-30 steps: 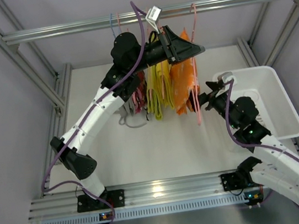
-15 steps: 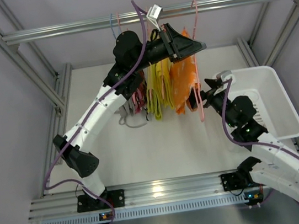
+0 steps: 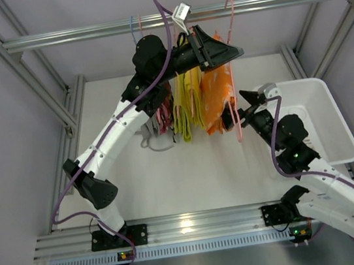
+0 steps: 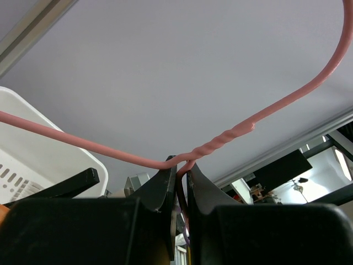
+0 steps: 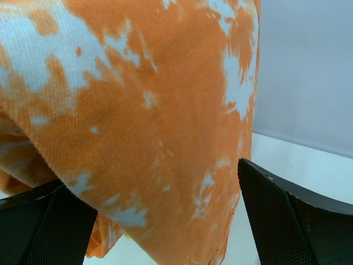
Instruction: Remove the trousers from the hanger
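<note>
Rail (image 3: 84,35): an aluminium bar running across the far side of the cell, above the desk (image 3: 190,177).
Hanger (image 3: 237,121): thin pale pink wire. Its hook crosses the rail toward the right half, and its long loop hangs down below the rail.
Trousers (image 3: 217,97): bright orange with white blotches, draped on the hanger below the rail, with the pink wire running down their right edge.
Left gripper (image 3: 235,52): raised just under the rail. In the left wrist view its jaws are pinched together on the hanger (image 4: 83,144) at the foot of the twisted neck (image 4: 179,165).
Right gripper (image 3: 239,112): lower beneath the rail, at the right edge of the trousers. Its jaws are spread wide (image 5: 165,221) and the orange cloth (image 5: 138,110) fills the gap between them; whether the pads touch it cannot be told.
Yellow-green garments (image 3: 186,105): hanging under the rail just left of the trousers.
Pink-and-black garment (image 3: 164,114): hanging under the rail further left, partly behind the left arm.
Blue-grey hanger (image 3: 133,30): its hook is at the rail, left of the others.
Basket (image 3: 322,82): white, on the desk below the rail's right end.
</note>
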`<move>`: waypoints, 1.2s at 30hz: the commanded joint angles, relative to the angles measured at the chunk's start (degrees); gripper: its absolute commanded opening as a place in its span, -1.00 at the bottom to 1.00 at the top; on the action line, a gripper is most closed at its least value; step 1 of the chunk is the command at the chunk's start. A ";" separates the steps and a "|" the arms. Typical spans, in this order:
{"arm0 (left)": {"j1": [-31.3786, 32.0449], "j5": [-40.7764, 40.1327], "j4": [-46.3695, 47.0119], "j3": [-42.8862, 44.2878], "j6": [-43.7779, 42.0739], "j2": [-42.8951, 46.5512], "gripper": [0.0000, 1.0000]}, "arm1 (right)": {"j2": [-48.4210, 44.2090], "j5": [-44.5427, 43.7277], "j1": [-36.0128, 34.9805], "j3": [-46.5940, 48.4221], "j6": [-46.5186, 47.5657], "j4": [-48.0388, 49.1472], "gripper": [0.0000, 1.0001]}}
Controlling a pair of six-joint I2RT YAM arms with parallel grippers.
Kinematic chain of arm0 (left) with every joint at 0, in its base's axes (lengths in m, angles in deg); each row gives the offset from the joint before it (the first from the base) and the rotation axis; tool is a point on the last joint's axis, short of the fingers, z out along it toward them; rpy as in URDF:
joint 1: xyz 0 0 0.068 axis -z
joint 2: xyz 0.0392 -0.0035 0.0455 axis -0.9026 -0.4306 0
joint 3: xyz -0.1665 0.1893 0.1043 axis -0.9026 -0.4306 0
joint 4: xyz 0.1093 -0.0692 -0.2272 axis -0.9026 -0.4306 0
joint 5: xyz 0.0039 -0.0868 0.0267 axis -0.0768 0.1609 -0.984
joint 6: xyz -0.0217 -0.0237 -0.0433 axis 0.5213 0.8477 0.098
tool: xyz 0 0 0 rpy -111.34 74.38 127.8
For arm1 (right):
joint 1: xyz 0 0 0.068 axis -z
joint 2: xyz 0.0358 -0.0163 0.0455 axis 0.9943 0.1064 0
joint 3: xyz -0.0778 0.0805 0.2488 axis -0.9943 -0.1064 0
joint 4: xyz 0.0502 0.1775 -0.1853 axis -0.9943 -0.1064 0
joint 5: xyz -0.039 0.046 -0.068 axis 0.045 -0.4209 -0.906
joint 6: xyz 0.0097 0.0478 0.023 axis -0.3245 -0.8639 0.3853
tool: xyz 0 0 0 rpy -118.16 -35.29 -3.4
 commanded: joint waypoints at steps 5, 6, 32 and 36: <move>-0.70 -0.45 11.74 4.41 -0.91 2.24 -1.00 | -1.65 -1.38 -2.51 1.55 0.10 -0.41 0.99; -0.70 -0.45 11.74 4.32 -0.56 2.33 -1.00 | -1.47 -3.30 -2.51 1.20 0.71 0.20 0.99; 2.55 0.52 9.46 -1.30 1.12 7.77 -1.00 | 1.88 -9.38 0.39 6.99 3.52 5.84 -0.55; -0.16 0.26 8.93 -4.72 -0.65 9.18 -1.00 | -1.81 -9.74 1.27 8.58 3.53 0.57 -0.95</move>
